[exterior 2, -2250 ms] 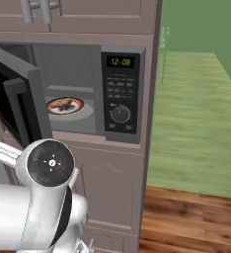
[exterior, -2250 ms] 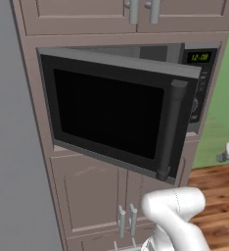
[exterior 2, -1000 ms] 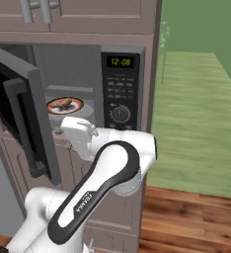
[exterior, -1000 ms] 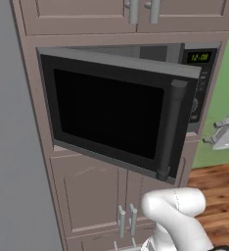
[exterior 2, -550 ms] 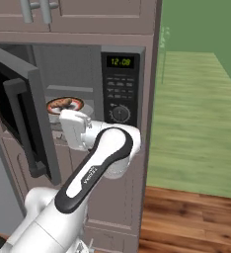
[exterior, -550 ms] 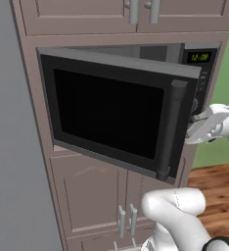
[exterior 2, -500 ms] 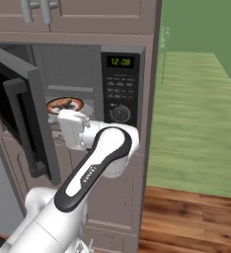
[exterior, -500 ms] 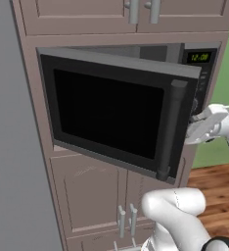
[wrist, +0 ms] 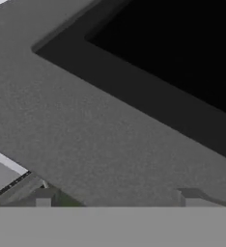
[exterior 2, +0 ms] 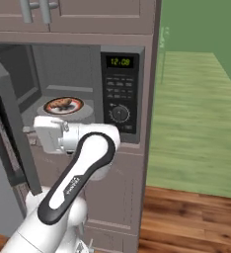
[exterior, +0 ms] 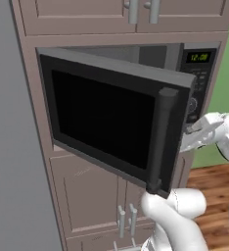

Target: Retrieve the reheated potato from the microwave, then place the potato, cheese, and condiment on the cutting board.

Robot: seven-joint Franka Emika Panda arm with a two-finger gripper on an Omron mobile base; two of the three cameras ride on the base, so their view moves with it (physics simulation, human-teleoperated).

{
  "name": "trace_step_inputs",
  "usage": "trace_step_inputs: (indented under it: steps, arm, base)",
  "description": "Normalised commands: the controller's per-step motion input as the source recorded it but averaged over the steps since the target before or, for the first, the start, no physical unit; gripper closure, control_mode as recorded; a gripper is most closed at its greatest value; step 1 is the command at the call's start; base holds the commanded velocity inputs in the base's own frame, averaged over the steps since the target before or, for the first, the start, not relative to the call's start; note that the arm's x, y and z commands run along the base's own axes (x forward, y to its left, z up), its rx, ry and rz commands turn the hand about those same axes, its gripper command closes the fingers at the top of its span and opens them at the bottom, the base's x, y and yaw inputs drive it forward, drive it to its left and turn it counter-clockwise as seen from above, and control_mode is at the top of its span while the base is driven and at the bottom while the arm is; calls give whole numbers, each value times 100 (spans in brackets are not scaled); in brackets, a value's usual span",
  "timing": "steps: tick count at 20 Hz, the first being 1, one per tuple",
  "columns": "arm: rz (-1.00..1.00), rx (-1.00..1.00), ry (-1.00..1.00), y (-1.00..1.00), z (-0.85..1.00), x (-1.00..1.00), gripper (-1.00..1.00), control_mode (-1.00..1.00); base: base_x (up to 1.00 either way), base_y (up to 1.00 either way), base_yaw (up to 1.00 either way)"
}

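Beside microwave opening: gripper newly arrived, grip state unreadable
Potato: plated inside, reach possible

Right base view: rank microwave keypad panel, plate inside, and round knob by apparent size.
1. Keypad panel, largest.
2. Plate in the microwave cavity; it sits farther back, so it looks smaller than it is.
3. Round knob, smallest.

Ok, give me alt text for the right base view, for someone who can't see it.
A built-in microwave stands with its door swung open, showing a plate with the brown potato inside. The white robot arm rises from the lower left, its hand just below the opening.
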Motion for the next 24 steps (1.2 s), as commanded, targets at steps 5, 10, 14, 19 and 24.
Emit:
trace_step_inputs:
  steps: [5,10,14,19,24]
  arm:
    - [6,0,0,100,22,-58,-100,-100]
    - [4,0,0,100,17,-51,-100,-100]
    - [3,0,0,100,17,-33,-100,-100]
    - [0,0,0,100,13,-23,-100,-100]
    - [-1,0,-5,63,3,-7,-100,-100]
  base:
    - [0,0,0]
    - [0,0,0]
    - [0,0,0]
    - [0,0,0]
    - [0,0,0]
